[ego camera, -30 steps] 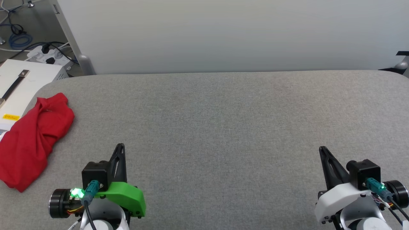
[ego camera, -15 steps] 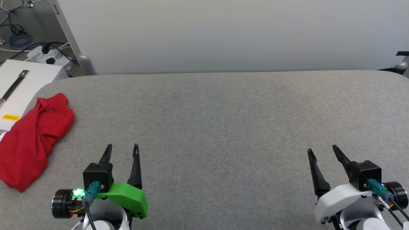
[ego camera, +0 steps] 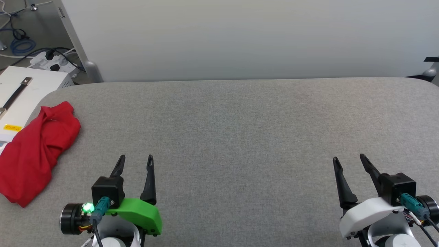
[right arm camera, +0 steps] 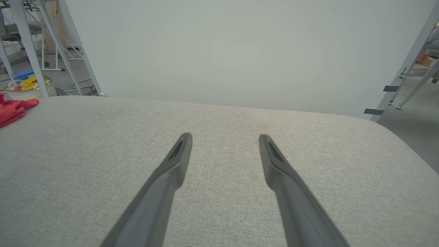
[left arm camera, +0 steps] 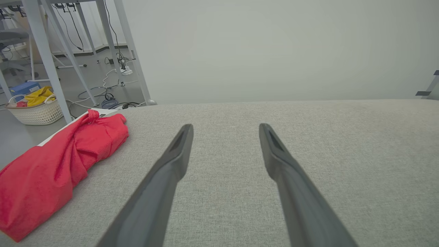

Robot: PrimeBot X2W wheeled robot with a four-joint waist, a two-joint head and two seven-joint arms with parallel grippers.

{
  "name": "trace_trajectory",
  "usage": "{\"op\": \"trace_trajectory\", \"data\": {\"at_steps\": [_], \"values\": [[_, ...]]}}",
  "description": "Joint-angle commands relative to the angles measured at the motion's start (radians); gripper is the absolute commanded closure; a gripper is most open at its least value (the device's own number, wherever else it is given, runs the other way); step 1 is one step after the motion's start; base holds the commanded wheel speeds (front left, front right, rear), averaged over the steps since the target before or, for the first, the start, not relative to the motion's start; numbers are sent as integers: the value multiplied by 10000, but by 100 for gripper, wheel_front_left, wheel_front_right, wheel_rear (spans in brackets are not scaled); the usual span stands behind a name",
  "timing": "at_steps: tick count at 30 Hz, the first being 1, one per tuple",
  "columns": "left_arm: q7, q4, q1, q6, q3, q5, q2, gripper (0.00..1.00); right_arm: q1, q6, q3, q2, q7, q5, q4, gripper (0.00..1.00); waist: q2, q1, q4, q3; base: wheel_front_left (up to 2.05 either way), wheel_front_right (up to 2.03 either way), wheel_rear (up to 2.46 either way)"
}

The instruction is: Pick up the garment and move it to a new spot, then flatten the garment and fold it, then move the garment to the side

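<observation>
Garment [ego camera: 36,151] is a red crumpled heap at the left end of the grey padded table [ego camera: 240,130]; bunched lengthwise, with a twisted knot-like lump at its far end and a wider mass nearer the robot; plain red cloth on the side that shows. Its outer edge runs over the table's rounded left rim toward a white box [ego camera: 24,92] with a black strap and a yellow label; cannot tell whether the cloth rests on the box or just covers it from this angle.

Left gripper [ego camera: 136,157] sits at the lower left of the head view, with a green housing and a small green light lit; its two dark fingers are spread apart, released, pointing away from the robot over bare grey fabric. The garment lies to the left of it, near but apart, not touching. In the left wrist view the fingers stand wide, with the garment off to their left at the table edge.

Right gripper [ego camera: 348,157] sits at the lower right of the head view, with a white housing; its fingers are likewise spread and released over bare table, well apart from the garment. In the right wrist view the red cloth is only a sliver at the far left edge.

A pale wall panel [ego camera: 240,34] runs behind the table's far edge. On the floor at the upper left are a power strip [ego camera: 51,61] with plugs and a blue cable coil [ego camera: 22,44]. In the left wrist view a white basket [left arm camera: 34,113] holding something yellow stands on the floor beside grey metal legs [left arm camera: 44,58].
</observation>
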Motion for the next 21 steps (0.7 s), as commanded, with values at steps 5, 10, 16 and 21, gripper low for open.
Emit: {"op": "trace_trajectory", "data": {"at_steps": [5,10,16,21], "values": [[-199,86,-95,-85,-87,-203,-13,0,69,-2,-81,-12,-176,223,-60,0,0,0,-6,-46,0,0,0],[-305,143,-115,-115,-134,-360,-15,0,96,-3,-113,-13,-242,302,-108,0,0,0,18,-54,0,0,0],[-429,194,-207,-123,-121,-539,-18,0,111,-3,-90,-14,-282,360,-252,0,0,0,246,-8,0,0,0],[-534,204,-275,-135,-35,-618,-20,0,100,-3,-24,-16,-278,336,-444,0,0,0,660,32,0,0,0]]}}
